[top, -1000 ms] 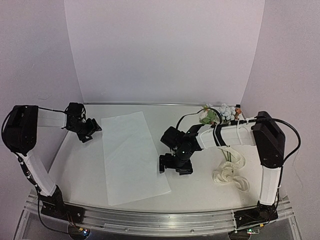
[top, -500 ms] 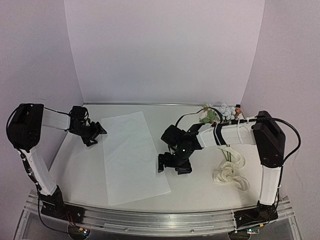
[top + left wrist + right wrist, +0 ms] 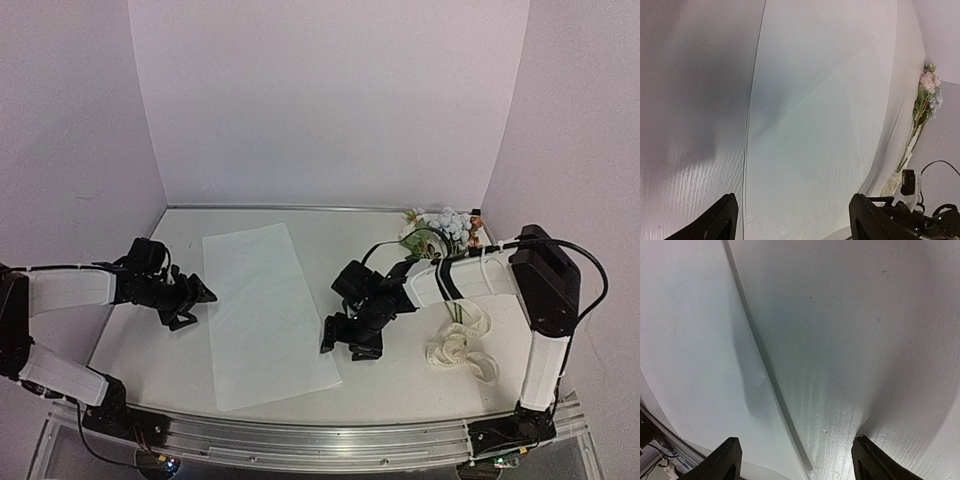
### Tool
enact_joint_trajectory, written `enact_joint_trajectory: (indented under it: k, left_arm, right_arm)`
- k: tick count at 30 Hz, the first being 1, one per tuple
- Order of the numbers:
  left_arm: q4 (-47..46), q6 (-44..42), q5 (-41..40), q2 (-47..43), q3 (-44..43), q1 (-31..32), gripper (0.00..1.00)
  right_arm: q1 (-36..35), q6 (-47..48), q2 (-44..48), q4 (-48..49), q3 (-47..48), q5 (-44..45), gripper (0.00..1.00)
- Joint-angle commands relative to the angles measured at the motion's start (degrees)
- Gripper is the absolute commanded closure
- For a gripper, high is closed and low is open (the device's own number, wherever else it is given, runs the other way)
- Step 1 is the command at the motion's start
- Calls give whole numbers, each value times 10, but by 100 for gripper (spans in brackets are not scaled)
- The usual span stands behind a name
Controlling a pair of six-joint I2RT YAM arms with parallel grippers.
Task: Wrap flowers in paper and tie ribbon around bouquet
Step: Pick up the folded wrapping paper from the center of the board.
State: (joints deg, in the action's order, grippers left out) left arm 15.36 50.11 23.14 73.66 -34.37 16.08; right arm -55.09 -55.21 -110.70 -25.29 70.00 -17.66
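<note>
Paper lies flat on the table, mid-left, nothing on it yet. Flowers sit at the back right corner, well apart from the sheet. Ribbon is a loose heap front right, near the stems.

Left arm reaches in low. Left jaws are wide, empty, just beside the sheet's left edge. Right arm bends down at the opposite side. Right jaws are also wide, nothing held, w/ the paper's right edge running btwn the tips in the wrist view.

Risks, as I judge them:
- **No purchase:** the sheet is thin & flush to the table, so an edge pinch may not catch. Tips could skid or shove it sideways, giving wrinkles or a skewed sheet.
- **One side only:** if just one side lifts, the paper may fold onto itself or drag under the other arm.
- **Too much force:** pressing hard could crease or tear it.
- **Snagging:** the right arm & its cable pass over the stems and close to the ribbon, so a swing back could catch a loop or knock the blooms vs. the wall.
- **Ribbon later:** the heap looks tangled, so finding a free end may be hard.
</note>
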Motion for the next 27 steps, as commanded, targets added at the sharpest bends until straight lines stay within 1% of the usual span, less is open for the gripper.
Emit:
enact_joint_trajectory:
  k: [1, 6, 9, 12, 14, 19, 22, 27]
  left_arm:
    - [30, 27, 33, -49, 33, 14, 21]
    - [19, 36, 56, -70, 78, 22, 26]
    - [8, 43, 78, -77, 94, 24, 33]
    - [23, 41, 90, -93, 96, 28, 37]
    - [40, 40, 94, -104, 96, 32, 37]
    - [57, 45, 104, -128, 107, 47, 37]
    - [55, 42, 104, -123, 109, 56, 36]
    - [22, 47, 101, -97, 108, 74, 36]
  right_arm:
    - [-19, -48, 22, 46, -19, -17, 25]
    - [-32, -71, 22, 57, -33, -14, 31]
    - [-34, -82, 19, 62, -36, -14, 37]
    - [-34, -90, 16, 67, -34, -17, 43]
    - [-34, -93, 16, 67, -33, -16, 46]
    - [-34, -99, 13, 67, -33, -17, 48]
    - [-34, -101, 10, 67, -33, -18, 48]
    - [-34, -101, 8, 67, -32, -17, 48]
